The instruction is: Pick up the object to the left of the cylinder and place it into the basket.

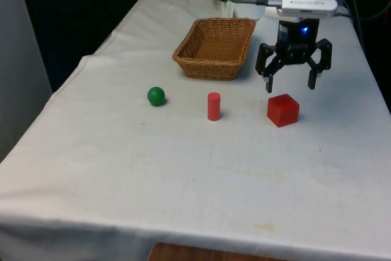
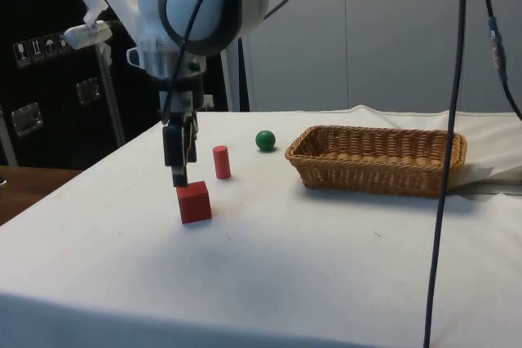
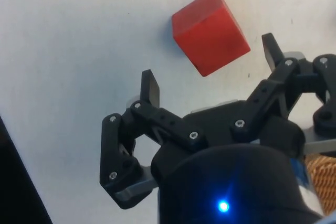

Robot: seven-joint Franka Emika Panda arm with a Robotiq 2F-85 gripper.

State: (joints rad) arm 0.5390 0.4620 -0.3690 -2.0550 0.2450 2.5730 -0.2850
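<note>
**Open gripper held above red cube, nothing gripped**

The gripper (image 1: pixel 292 83) is seen with its two fingers spread wide and nothing held between them. It is hung just above the table, tips pointed down. The red cube (image 1: pixel 283 110) is found resting on the white cloth (image 1: pixel 183 175) just below and in front of the fingertips, not touched by them. In the wrist view the red cube (image 3: pixel 210 31) is seen lying beyond the open fingers (image 3: pixel 150 88), with bare cloth between cube and tips. In the side view the gripper (image 2: pixel 179 170) is placed directly over the cube (image 2: pixel 194 202), with its tips close to the cube's top.

Three objects are lined up across the front view: green ball (image 1: pixel 156 96) at 9 o'clock of the red cylinder (image 1: pixel 213 106), and the cube at 3 o'clock of the cylinder. The cylinder is stood upright. All three are kept well apart from each other.

The wicker basket (image 1: pixel 215 48) is located at 12 o'clock of the cylinder, nothing seen inside it. The gripper is positioned at 3 o'clock of the basket, near its rim but apart from it.
</note>
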